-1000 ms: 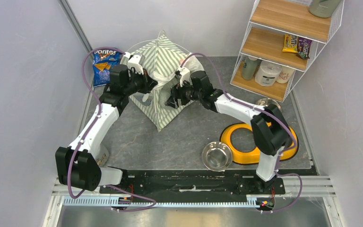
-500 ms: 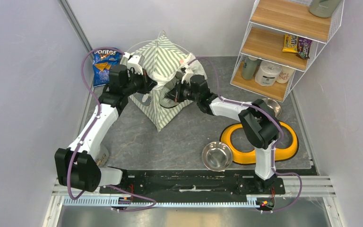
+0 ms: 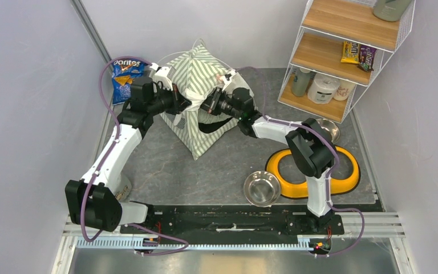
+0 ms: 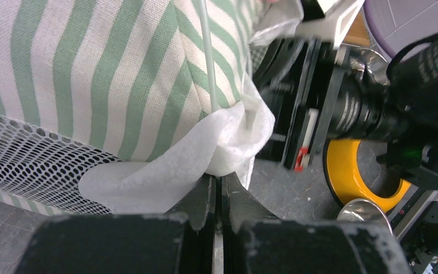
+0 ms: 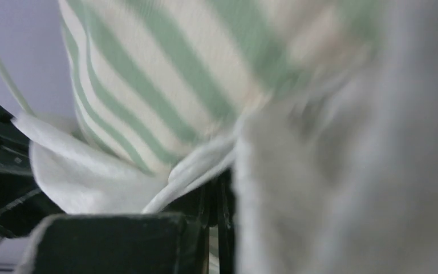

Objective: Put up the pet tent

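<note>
Green-and-white striped pet tent stood mostly raised at the far middle of the worktop; left gripper and right gripper each pinched its white edge, which seemingly remained to be finished

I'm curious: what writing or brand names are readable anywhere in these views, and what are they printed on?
"Doritos": on the blue chip bag at the table's far left.
Candy packets on the wire shelf: print too small to read.
Containers on its lowest board: no legible labels.
Both wrist views: no text.
</note>
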### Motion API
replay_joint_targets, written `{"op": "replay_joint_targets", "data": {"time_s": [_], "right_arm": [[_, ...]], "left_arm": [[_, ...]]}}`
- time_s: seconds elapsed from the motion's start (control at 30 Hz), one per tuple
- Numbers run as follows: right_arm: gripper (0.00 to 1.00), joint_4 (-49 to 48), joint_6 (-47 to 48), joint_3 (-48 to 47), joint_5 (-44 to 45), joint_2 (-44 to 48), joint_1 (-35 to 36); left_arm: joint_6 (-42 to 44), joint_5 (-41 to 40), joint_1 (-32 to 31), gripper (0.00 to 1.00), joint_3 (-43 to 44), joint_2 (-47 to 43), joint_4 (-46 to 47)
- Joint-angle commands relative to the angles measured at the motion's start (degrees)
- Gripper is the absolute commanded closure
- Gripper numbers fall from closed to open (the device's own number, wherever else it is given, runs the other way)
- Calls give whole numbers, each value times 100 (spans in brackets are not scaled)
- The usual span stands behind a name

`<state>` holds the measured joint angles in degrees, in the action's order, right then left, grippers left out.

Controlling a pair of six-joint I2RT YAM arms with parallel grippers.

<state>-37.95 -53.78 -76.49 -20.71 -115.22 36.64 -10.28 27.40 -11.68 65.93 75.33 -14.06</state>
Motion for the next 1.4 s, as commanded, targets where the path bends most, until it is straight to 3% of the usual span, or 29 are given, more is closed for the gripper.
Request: {"op": "replay_joint_targets", "data": {"time_s": [0.0,0.13,0.3,0.53,0.73,0.93,1.03,1.13,1.23,1.3,1.37], "right_arm": [[100,410,754,393,-338,-118,489],[97,339,753,813,-385,-310,554],[63,1009,1180,874,-23,97,541],[40,2288,1953,882,1136,1335,450],[36,3243,2731,885,2002,1855,408],[25,3729,3130,1039,4167,2219,348],[21,3680,3435,912,4321,2038,267],[24,3622,3748,541,4263,1604,230],[35,3675,3951,21,4164,1081,229],[48,3764,3991,-271,4150,851,229],[74,3778,3958,-409,4063,849,237]], "left_arm": [[-182,294,-3,98,105,-91,-107],[-209,245,7,98,54,-84,-61],[-187,166,26,98,30,-70,-85],[-48,21,47,98,-45,-96,-188],[0,29,69,98,-123,-151,-203],[-9,41,70,98,-168,-155,-176],[9,42,78,98,-186,-153,-183],[-8,63,78,98,-177,-120,-184],[-34,103,78,98,-168,-94,-153],[-39,106,78,98,-169,-81,-144],[-39,104,85,98,-152,-67,-149]]}}
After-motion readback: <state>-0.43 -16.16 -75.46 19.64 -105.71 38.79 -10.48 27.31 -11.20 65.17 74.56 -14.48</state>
